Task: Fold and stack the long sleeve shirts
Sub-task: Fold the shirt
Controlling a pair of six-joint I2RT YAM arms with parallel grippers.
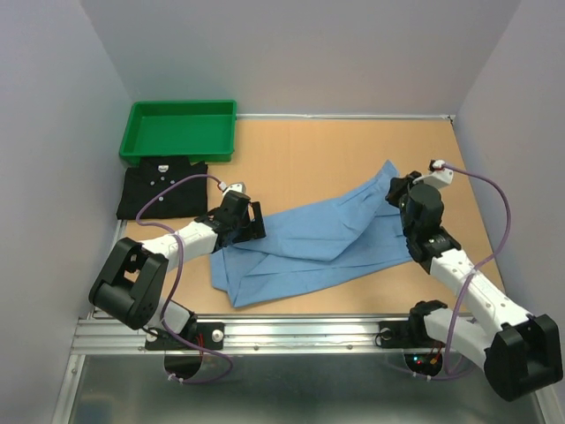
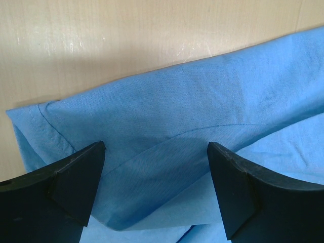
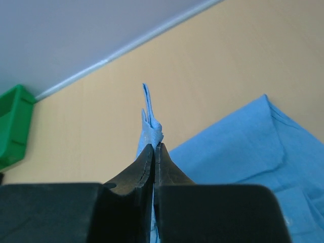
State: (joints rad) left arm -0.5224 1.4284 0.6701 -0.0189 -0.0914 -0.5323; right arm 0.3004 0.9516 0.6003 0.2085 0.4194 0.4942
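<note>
The light blue shirt (image 1: pixel 313 243) lies crumpled across the middle of the table. A black shirt (image 1: pixel 163 190) rests folded at the back left, in front of the tray. My left gripper (image 1: pixel 252 221) hovers over the blue shirt's left edge, wide open; in the left wrist view its fingers (image 2: pixel 76 177) straddle a fold of blue cloth (image 2: pixel 167 152) without touching it. My right gripper (image 1: pixel 397 187) is shut on the blue shirt's far right corner. In the right wrist view a pinch of blue cloth (image 3: pixel 151 124) sticks up beyond the closed tips (image 3: pixel 155 148).
A green plastic tray (image 1: pixel 179 130) stands at the back left corner, touching the black shirt's far side. Grey walls close in the left, back and right sides. A metal rail (image 1: pixel 291 331) runs along the near edge.
</note>
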